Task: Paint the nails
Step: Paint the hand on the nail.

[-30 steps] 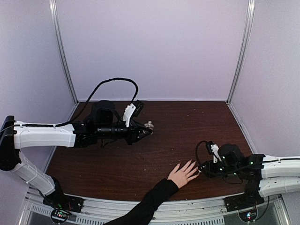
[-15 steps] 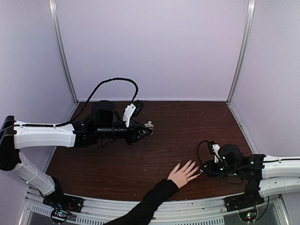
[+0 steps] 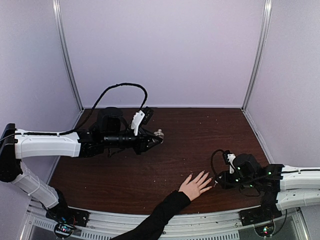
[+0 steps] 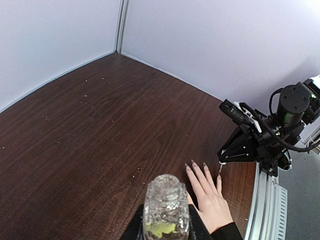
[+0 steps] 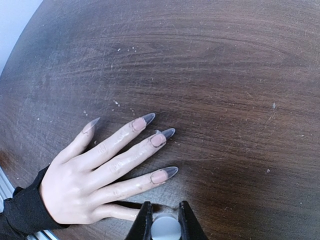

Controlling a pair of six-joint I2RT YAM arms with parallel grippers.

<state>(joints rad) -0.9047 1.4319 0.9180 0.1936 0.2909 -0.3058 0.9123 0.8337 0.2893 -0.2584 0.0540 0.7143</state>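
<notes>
The right pincer (image 5: 165,220) is clamped on a small brush (image 5: 166,228), seen end-on as a round grey cap between its two black fingers. It hangs just over the little finger of a hand (image 5: 75,187) lying flat on the dark wooden desk (image 3: 200,130) near its front edge. The fingers are spread, and the nails (image 5: 165,133) are long, pointed and dark-tipped. The left pincer (image 4: 166,227), well apart at the desk's back left, is closed around a clear glass bottle (image 4: 166,200) held upright.
</notes>
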